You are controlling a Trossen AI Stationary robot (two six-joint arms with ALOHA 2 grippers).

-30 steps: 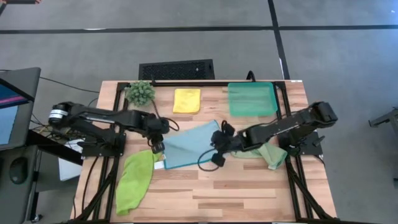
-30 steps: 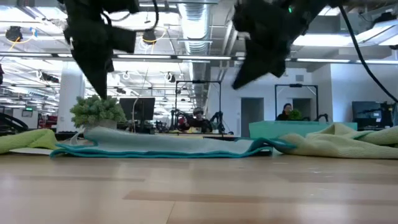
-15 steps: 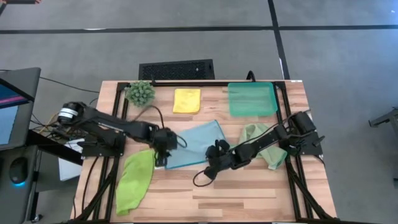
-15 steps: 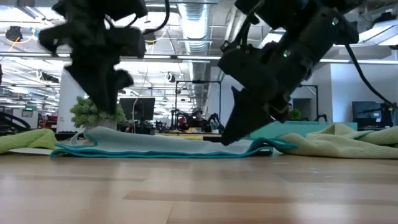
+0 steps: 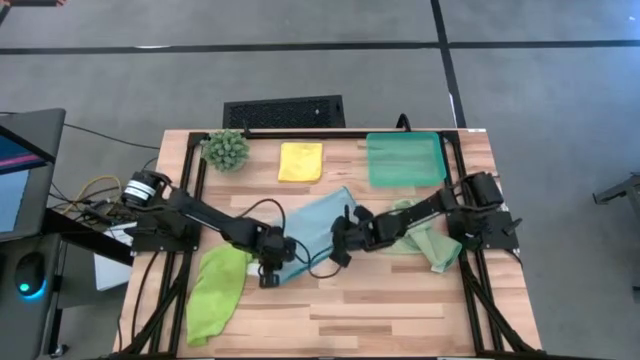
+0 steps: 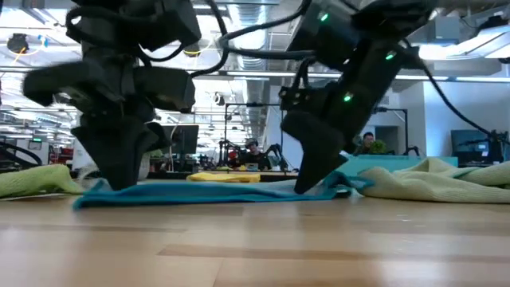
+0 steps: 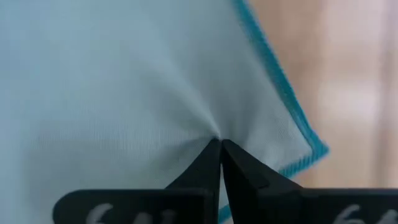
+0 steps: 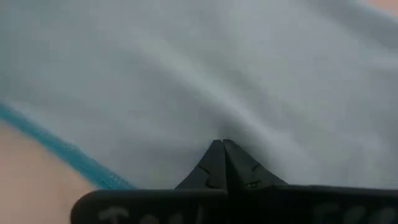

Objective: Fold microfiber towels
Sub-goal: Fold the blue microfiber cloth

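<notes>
Left gripper (image 7: 220,144): fingertips pressed together with no gap, pinching a puckered fold of the light blue towel (image 5: 318,228) close to its teal-hemmed corner; seen from above (image 5: 270,268) at the towel's near left corner, low against the table (image 5: 400,310). Seen level (image 6: 119,179), tips down on the cloth's left end.

Right gripper (image 8: 222,147): fingertips likewise closed tight, nipping the same blue cloth a little way in from its teal hem; seen from above (image 5: 338,248) at the towel's right edge, arm reaching in from the right side of the table. Seen level (image 6: 307,185), tips at the cloth's right end.

Light blue towel (image 6: 215,191): flat on the wooden top at table centre, spread between the two grippers, held at both ends.

Lime green towel (image 5: 217,292): crumpled at the near left, just beside the left gripper.

Pale sage green towel (image 5: 428,242): bunched at the right, partly under the right arm.

Yellow towel (image 5: 300,161): folded, far centre of the table, well apart from both grippers.

Teal tray (image 5: 405,158): far right corner, beside the yellow towel.

Spiky green plant (image 5: 227,149): far left corner.

Beyond the table, level view: a room with desks and a seated person (image 6: 367,143).
</notes>
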